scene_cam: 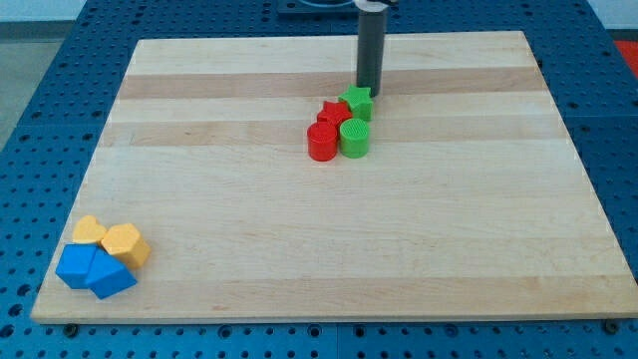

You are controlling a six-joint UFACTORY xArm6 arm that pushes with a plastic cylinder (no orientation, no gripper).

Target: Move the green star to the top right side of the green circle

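Observation:
The green star point(358, 102) sits just above and slightly right of the green circle point(354, 138), touching or nearly touching it. A red star point(334, 114) lies to the left of the green star, and a red circle point(322, 142) stands left of the green circle; these blocks form one tight cluster just above the board's centre. My tip point(370, 92) is at the green star's upper right edge, touching it or very close. The dark rod rises from there to the view's top.
A second cluster lies at the board's bottom left: two yellow blocks point(112, 240) above two blue blocks point(92, 270). The wooden board point(329, 249) rests on a blue perforated table point(30, 90).

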